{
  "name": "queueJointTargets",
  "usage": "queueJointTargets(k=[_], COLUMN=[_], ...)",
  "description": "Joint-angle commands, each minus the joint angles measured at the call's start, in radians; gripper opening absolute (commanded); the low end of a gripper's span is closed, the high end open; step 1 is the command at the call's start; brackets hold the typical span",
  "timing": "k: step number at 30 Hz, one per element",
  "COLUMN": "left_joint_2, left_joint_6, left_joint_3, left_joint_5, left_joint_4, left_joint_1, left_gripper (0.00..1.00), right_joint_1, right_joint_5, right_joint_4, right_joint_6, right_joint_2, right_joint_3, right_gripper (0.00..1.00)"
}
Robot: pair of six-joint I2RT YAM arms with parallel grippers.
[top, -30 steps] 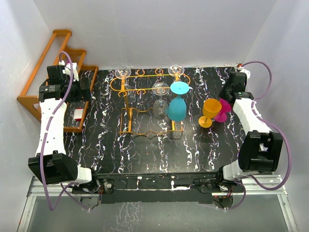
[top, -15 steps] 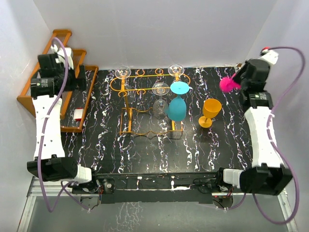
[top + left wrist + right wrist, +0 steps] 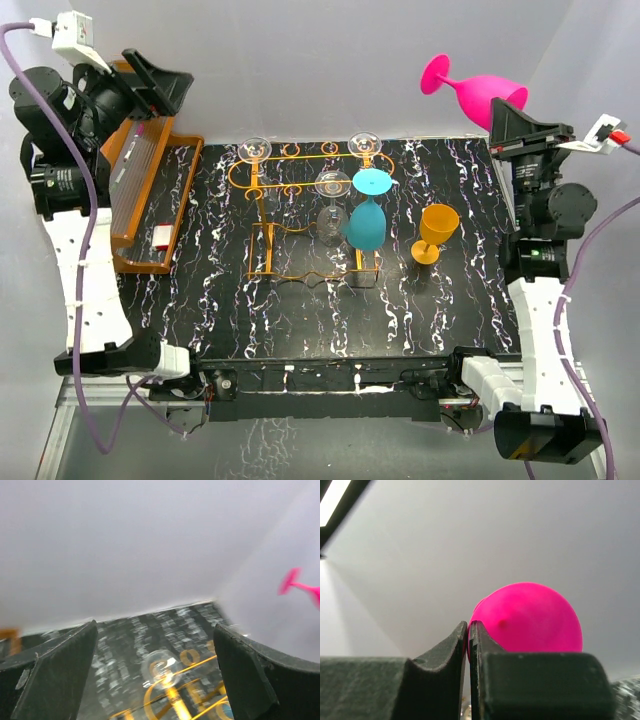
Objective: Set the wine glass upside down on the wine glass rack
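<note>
Where the right gripper's jaws meet, they are pinched almost together on the bowl wall of the pink wine glass, only a thin slit between them. Seen from above, this gripper holds the glass high beyond the table's far right corner. The glass's long axis runs nearly sideways, with the foot pointing left and the bowl mouth at the fingers. It is well apart from the orange-gold wire rack, where a teal glass hangs upside down. An orange goblet stands upright beside the rack. The left gripper is spread wide, holding nothing.
</note>
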Motion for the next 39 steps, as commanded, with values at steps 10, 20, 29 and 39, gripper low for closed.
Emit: queueJointTargets(k=[10,20,29,39], left_joint_2=[0.105,0.150,0.146,0.196], left_joint_6=[-0.965,-0.780,-0.696,-0.692], left_joint_3=[-0.229,-0.296,-0.315,-0.152], left_joint_5=[0.227,0.179,0.320,0.327], left_joint_4=[0.808,1.165,1.441,1.464], left_joint_1=[-0.300,-0.503,-0.498,-0.454], left_gripper=[0.97,0.97,0.97,0.97], right_joint_1=[0.053,0.337,0.471,0.667], right_joint_5=[0.147,0.049,0.283,0.295], right_joint_4=[0.874,1.083,1.491,1.580], right_joint_6=[0.412,0.377,0.385,0.446], right_joint_2=[0.098,0.358,0.500,0.663], right_joint_3=[-0.064,0.176,0.148,0.262], right_gripper=[0.08,0.08,0.08,0.08])
